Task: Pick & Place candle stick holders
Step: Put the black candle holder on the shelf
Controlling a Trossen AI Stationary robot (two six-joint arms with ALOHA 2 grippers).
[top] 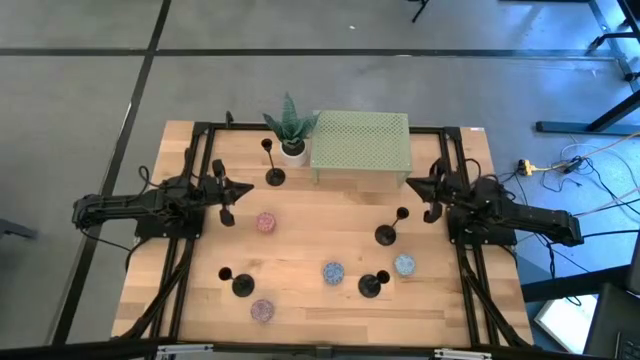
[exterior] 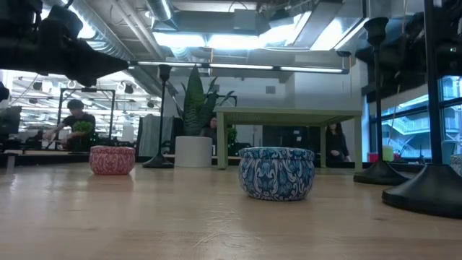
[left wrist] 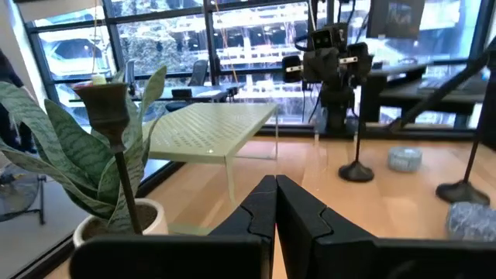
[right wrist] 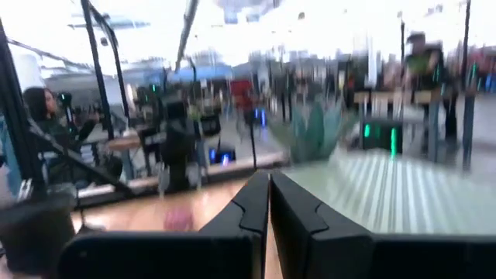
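Observation:
Several black candle stick holders stand upright on their round bases on the wooden table: one [top: 272,165] beside the plant, one [top: 390,228] right of centre, two [top: 238,282] [top: 372,283] toward the near edge. My left gripper [top: 238,190] [left wrist: 275,203] hovers shut at the table's left side, pointing level toward the right, with the plant-side holder [left wrist: 116,139] close ahead of it. My right gripper [top: 415,186] [right wrist: 269,203] hovers shut at the right side, pointing toward the left. Neither touches anything.
A spiky green plant in a white pot [top: 290,130] and a pale green perforated stand [top: 360,145] sit at the far edge. Small round tins lie about: pink [top: 266,222], blue [top: 333,272] [exterior: 277,172], light blue [top: 404,265], purple [top: 262,311]. People show in the room beyond.

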